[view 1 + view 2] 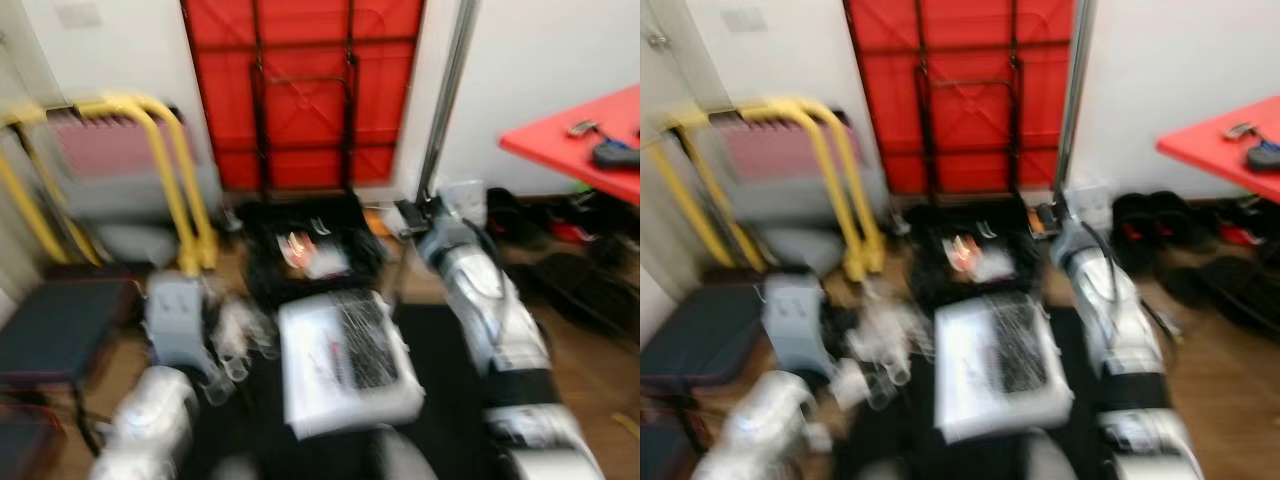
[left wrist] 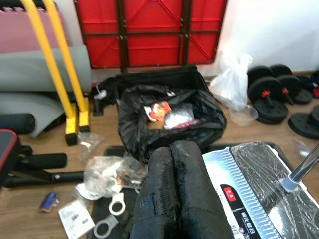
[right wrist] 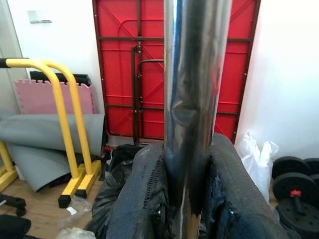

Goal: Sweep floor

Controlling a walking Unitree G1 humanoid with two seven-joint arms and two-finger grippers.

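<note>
My right gripper (image 3: 185, 149) is shut on the shiny metal pole (image 3: 192, 94) of a floor sweeper. The pole (image 1: 447, 100) rises upright past my right arm. Its flat white and silver head (image 2: 259, 184), wrapped in clear film, lies on a dark mat in front of me (image 1: 345, 355). My left gripper (image 2: 174, 149) is shut with nothing in it and hovers over the floor short of an open black rubbish bag (image 2: 169, 119). Crumpled plastic wrappers (image 2: 107, 172) and small white rings (image 2: 117, 204) lie on the dark mat beside it. The eye views are blurred.
Yellow parallel bars (image 1: 170, 160) and rolled grey mats (image 2: 45, 74) stand at the left, with a dark bench (image 1: 60, 330) nearer. A red folded table (image 1: 300, 90) leans on the far wall. Black weights (image 2: 269, 92), a white bag (image 2: 232, 82) and a red table (image 1: 590, 140) are at the right.
</note>
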